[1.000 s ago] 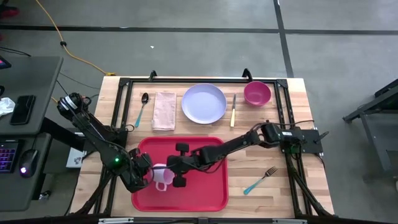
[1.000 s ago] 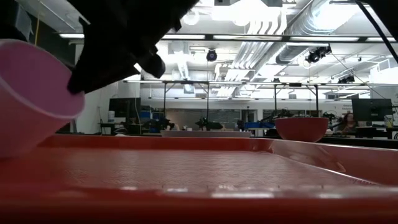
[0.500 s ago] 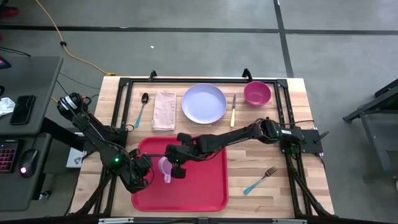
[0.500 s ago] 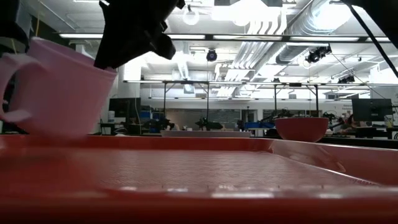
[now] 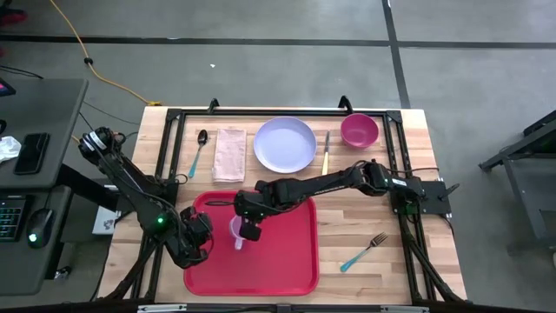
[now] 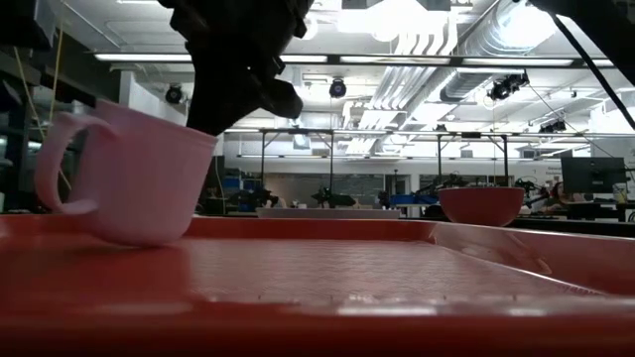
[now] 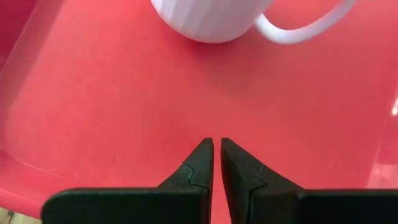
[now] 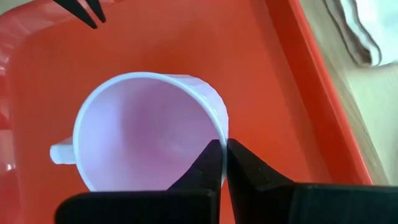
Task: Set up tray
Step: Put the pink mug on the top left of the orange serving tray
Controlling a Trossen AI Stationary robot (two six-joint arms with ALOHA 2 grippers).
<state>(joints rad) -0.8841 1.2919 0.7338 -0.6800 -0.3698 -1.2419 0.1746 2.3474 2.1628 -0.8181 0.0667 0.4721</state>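
The red tray [image 5: 278, 261] lies at the table's near middle. A pale pink mug [image 5: 236, 231] stands tilted over its left half, its mouth open toward the right wrist view [image 8: 143, 130] and its handle [image 6: 55, 169] on the far side from my fingers. My right gripper [image 5: 248, 226] is shut on the mug's rim. My left gripper [image 5: 198, 245] hovers over the tray's left edge, slightly open and holding nothing, a little way from the mug [image 7: 211, 18]. My right gripper pinches the mug's rim wall [image 8: 221, 134], opposite the handle, with one finger [image 8: 208, 165] inside the mug and the other [image 8: 245, 168] outside. The fingers slant down from the table's far right. The mug hangs tilted, its base edge [image 6: 139, 238] at the tray floor; I cannot tell whether it touches.
Along the table's far side lie a spoon [image 5: 199, 149], a folded napkin [image 5: 229, 154], a lilac plate [image 5: 285, 144], a knife [image 5: 326, 155] and a pink bowl [image 5: 359, 129]. A fork [image 5: 363, 252] lies right of the tray. The tray's right half [image 5: 291, 235] is bare.
My right gripper has gone up and toward the far edge while rolling its wrist, carrying the mug away from my left gripper. The mug has turned from steeply tipped to nearly upright.
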